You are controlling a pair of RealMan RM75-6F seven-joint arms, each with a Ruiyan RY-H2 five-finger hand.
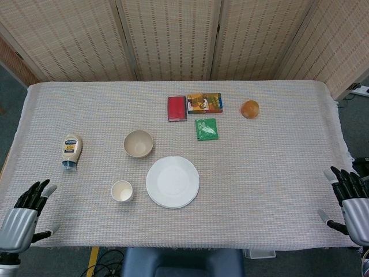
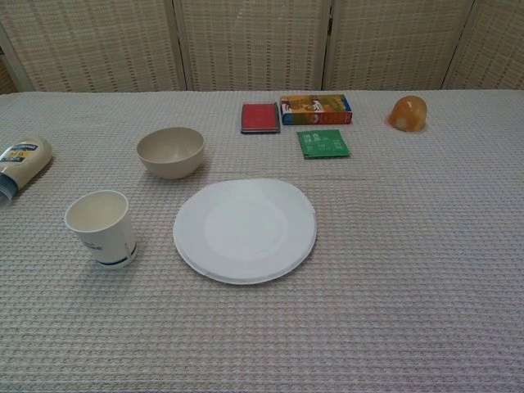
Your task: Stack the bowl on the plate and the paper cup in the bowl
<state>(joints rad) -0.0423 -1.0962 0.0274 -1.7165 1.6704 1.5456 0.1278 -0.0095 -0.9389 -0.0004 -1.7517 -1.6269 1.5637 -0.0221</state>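
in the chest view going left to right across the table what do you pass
mayonnaise bottle → paper cup → bowl → plate → green packet → orange thing

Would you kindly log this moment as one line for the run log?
stage: not started | left hand: open, starting to move | right hand: open, idle | bowl: on table | paper cup: upright, beside plate | plate: bare
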